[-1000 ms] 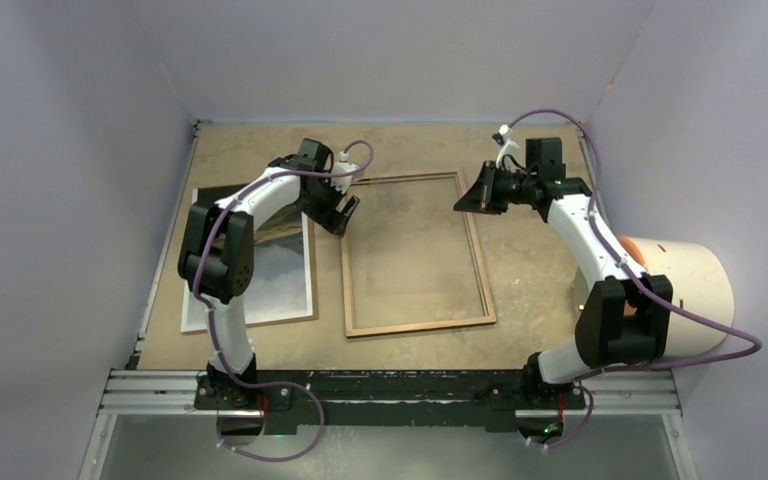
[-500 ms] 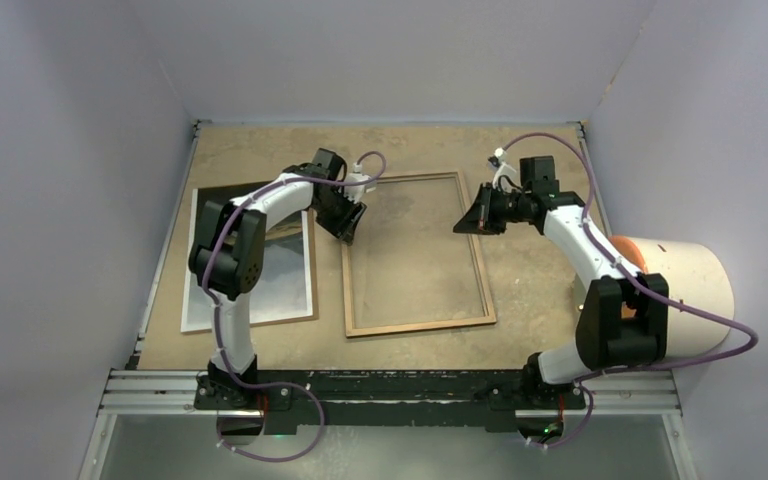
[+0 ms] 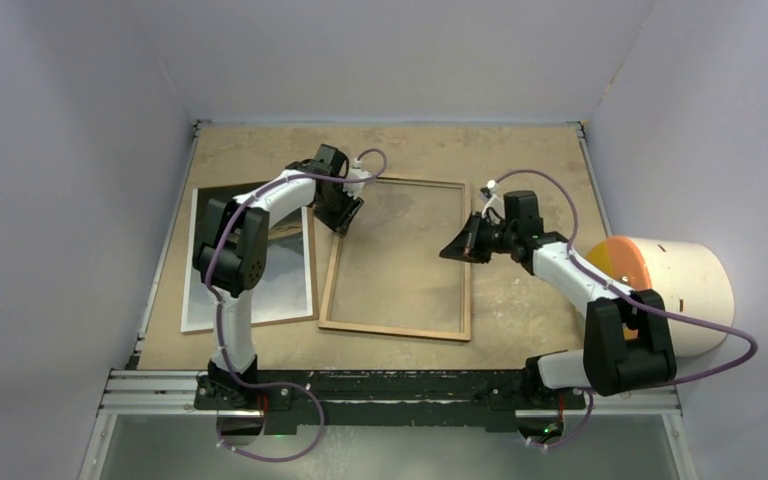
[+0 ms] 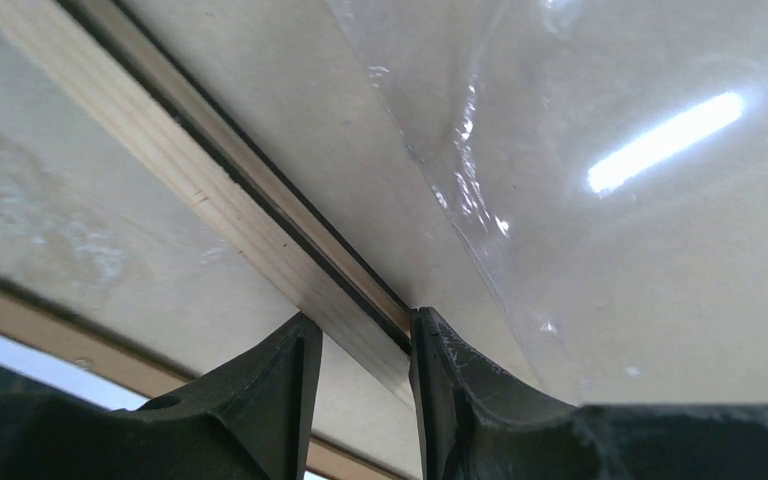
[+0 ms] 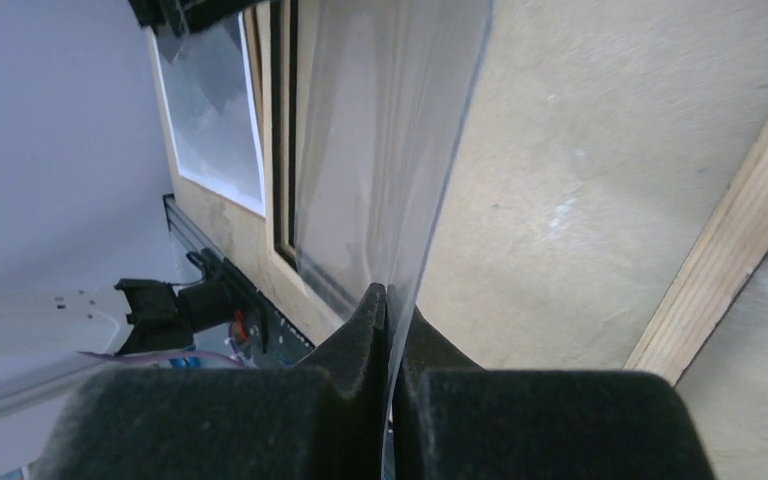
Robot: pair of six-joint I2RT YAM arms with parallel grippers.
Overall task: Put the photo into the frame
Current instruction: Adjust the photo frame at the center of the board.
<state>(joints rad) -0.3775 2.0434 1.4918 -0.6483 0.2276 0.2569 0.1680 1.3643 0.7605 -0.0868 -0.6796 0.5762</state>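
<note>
L pincer (image 3: 345, 215) clamps the frame (image 3: 390, 331) rim at 10 o'clock, R pincer (image 3: 450, 250) is pinched tight on the clear pane (image 5: 390, 150), photo (image 3: 285, 285) lies off frame's 9 o'clock, so an uneven pull prob kinks the pane imo.

Light brown wood, black inner edge on the frame (image 3: 392, 330); misty grey and white on the photo (image 3: 282, 283); mottled tan across the bench (image 3: 520, 160); clear, glossy pane (image 5: 390, 130).

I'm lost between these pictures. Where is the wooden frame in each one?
Top external: the frame lies flat, centre of the picture.
Left wrist: the frame's wood rim runs diagonally from top left.
Right wrist: the frame's rim slants along the right edge.
Shared landmark: the clear pane.
</note>
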